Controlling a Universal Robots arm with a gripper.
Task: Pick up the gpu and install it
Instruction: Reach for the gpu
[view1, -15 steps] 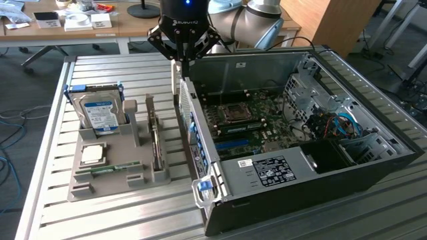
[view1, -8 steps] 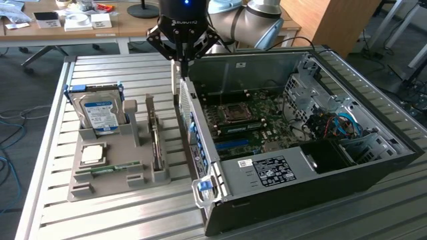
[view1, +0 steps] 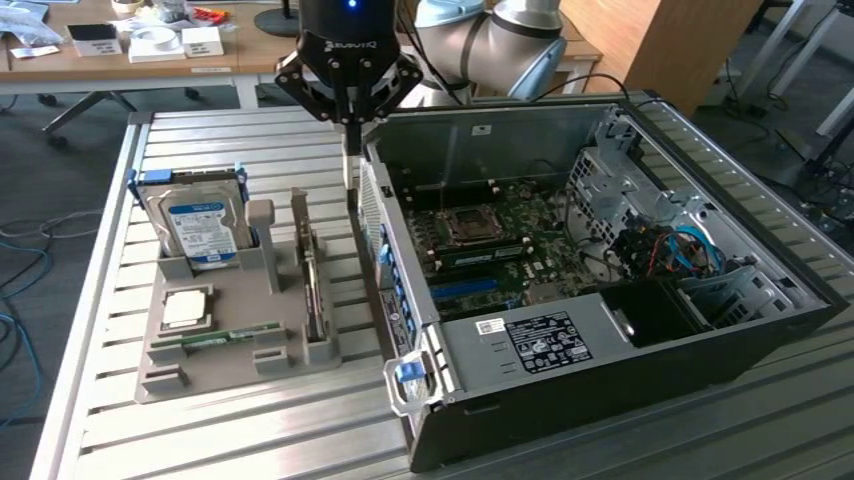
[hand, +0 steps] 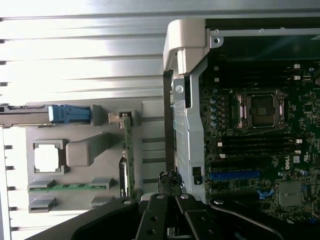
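The gpu (view1: 310, 268) stands on edge in a slot of the grey holder (view1: 220, 365), its green board and silver bracket facing up. In the wrist view the gpu (hand: 127, 156) appears as a thin green strip. My gripper (view1: 350, 170) hangs above the gap between the holder and the open computer case (view1: 587, 380), behind the card's far end and apart from it. Its fingers are shut together with nothing between them. From the wrist, the gripper (hand: 170, 192) sits over the case's side wall.
A hard drive with a blue label (view1: 200, 228) stands at the holder's back left. A processor (view1: 184, 308) and a RAM stick (view1: 220, 338) lie in front. The motherboard (hand: 255, 140) with a blue slot (hand: 234, 175) lies inside the case. A desk (view1: 134, 55) stands behind.
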